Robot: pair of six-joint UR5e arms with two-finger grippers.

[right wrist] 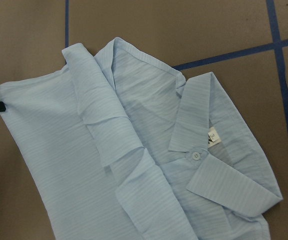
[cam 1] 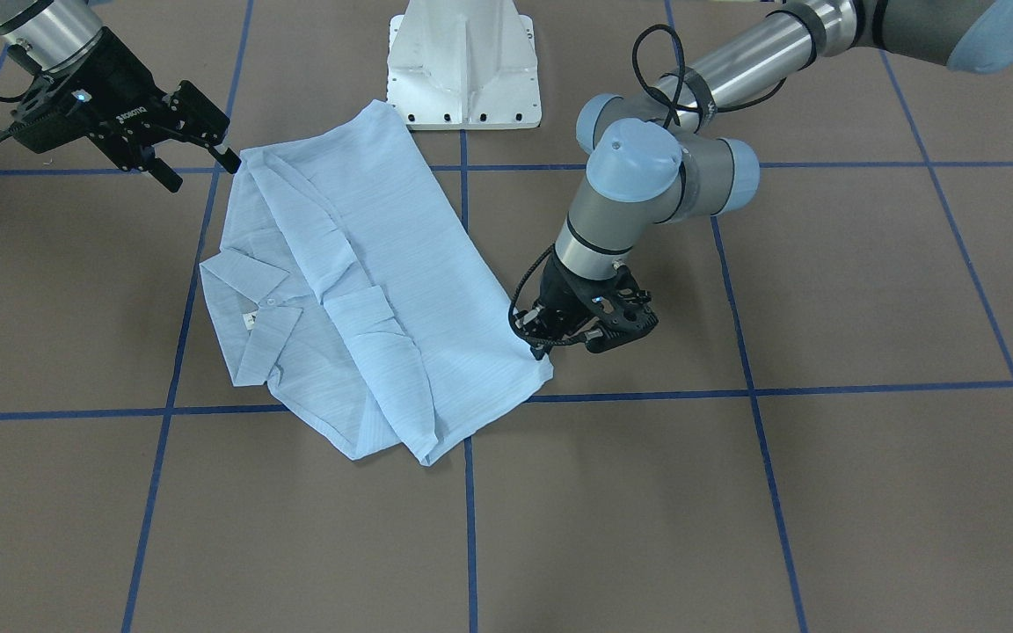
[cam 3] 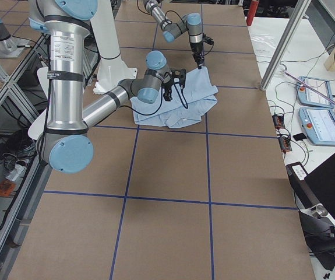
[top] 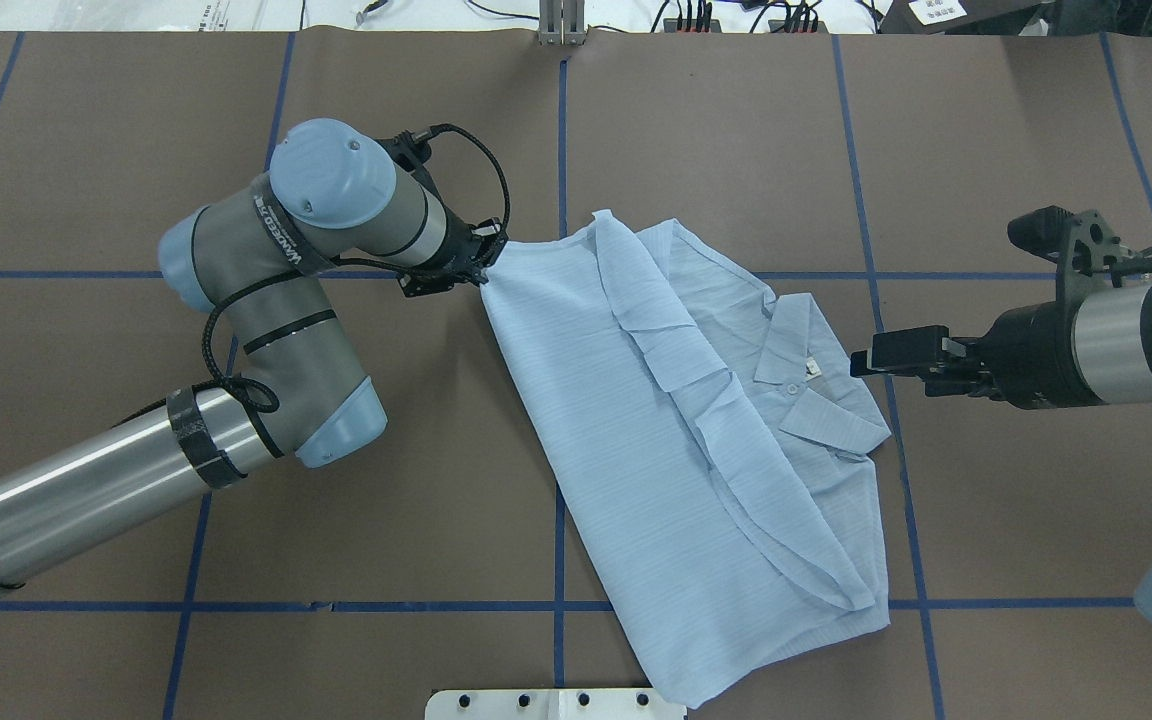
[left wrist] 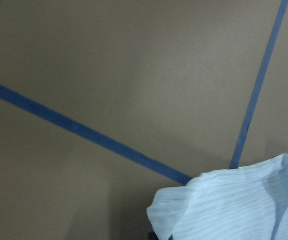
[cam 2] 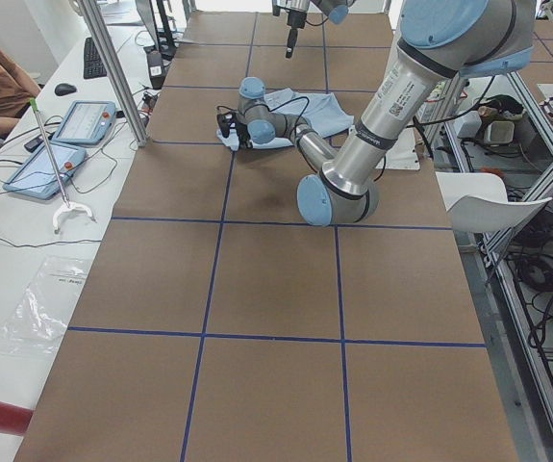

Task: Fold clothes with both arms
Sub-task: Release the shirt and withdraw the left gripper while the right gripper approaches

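The pale blue striped shirt (top: 586,400) lies flat on the brown table, collar (right wrist: 204,125) toward my right arm, with both front panels and a sleeve folded over the middle. My left gripper (top: 484,268) is down at the shirt's far hem corner (left wrist: 224,205) and shut on that corner; in the front view this gripper (cam 1: 543,348) sits at the cloth's edge. My right gripper (cam 1: 204,175) hovers open beside the shoulder near the collar, holding nothing. From overhead, that right gripper (top: 871,358) is just off the collar's edge.
The white pedestal base (cam 1: 462,70) stands close to the shirt's near hem. Blue tape lines (top: 560,150) grid the brown table. Beyond the far table edge, a side bench holds tablets (cam 2: 79,120), and a person sits there.
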